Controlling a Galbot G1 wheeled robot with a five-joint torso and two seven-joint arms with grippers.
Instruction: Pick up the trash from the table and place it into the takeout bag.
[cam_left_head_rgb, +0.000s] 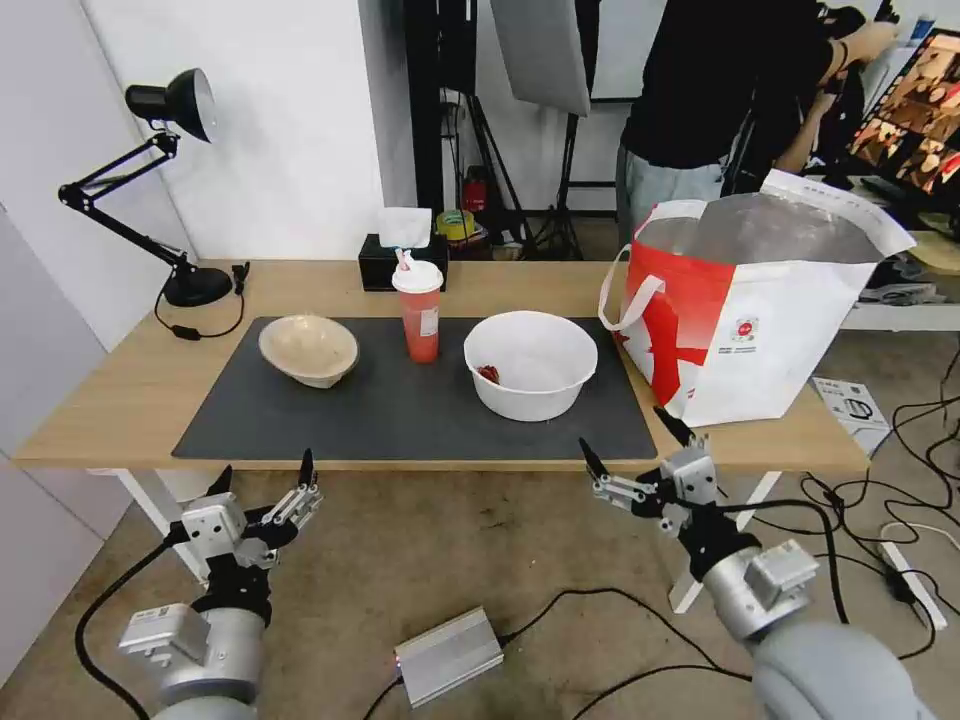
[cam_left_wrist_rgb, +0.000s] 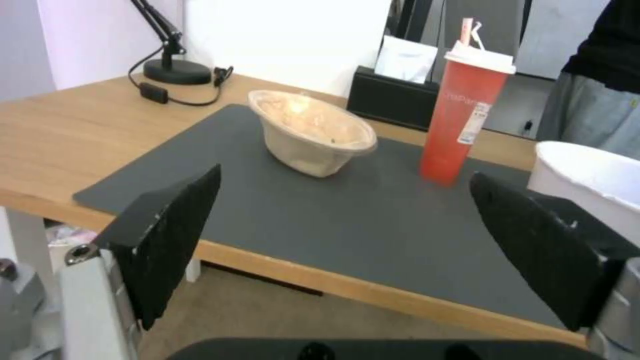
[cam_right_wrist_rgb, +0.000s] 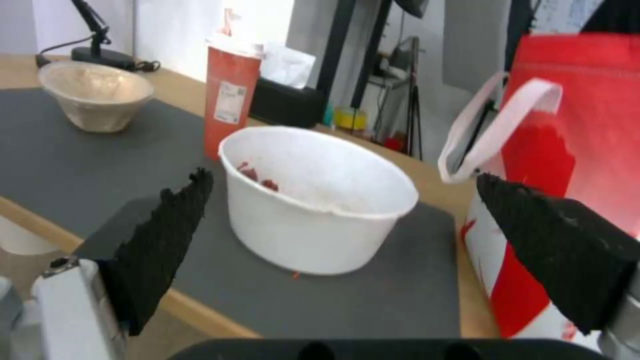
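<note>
On the dark grey mat (cam_left_head_rgb: 400, 415) of the table (cam_left_head_rgb: 110, 400) stand three pieces of trash: a shallow beige bowl (cam_left_head_rgb: 308, 349) (cam_left_wrist_rgb: 312, 130) (cam_right_wrist_rgb: 95, 95), a red drink cup with white lid (cam_left_head_rgb: 418, 312) (cam_left_wrist_rgb: 465, 117) (cam_right_wrist_rgb: 229, 97), and a large white bowl with red residue (cam_left_head_rgb: 530, 363) (cam_right_wrist_rgb: 313, 197). The takeout bag (cam_left_head_rgb: 750, 310) (cam_right_wrist_rgb: 573, 125) stands open at the table's right end. My left gripper (cam_left_head_rgb: 263, 473) (cam_left_wrist_rgb: 343, 250) is open, below the front edge near the beige bowl. My right gripper (cam_left_head_rgb: 638, 443) (cam_right_wrist_rgb: 347, 250) is open, in front of the white bowl.
A black tissue box (cam_left_head_rgb: 390, 262) sits behind the cup and a black desk lamp (cam_left_head_rgb: 160, 170) at the table's far left. A silver box (cam_left_head_rgb: 448, 655) and cables lie on the floor. A person stands behind the bag.
</note>
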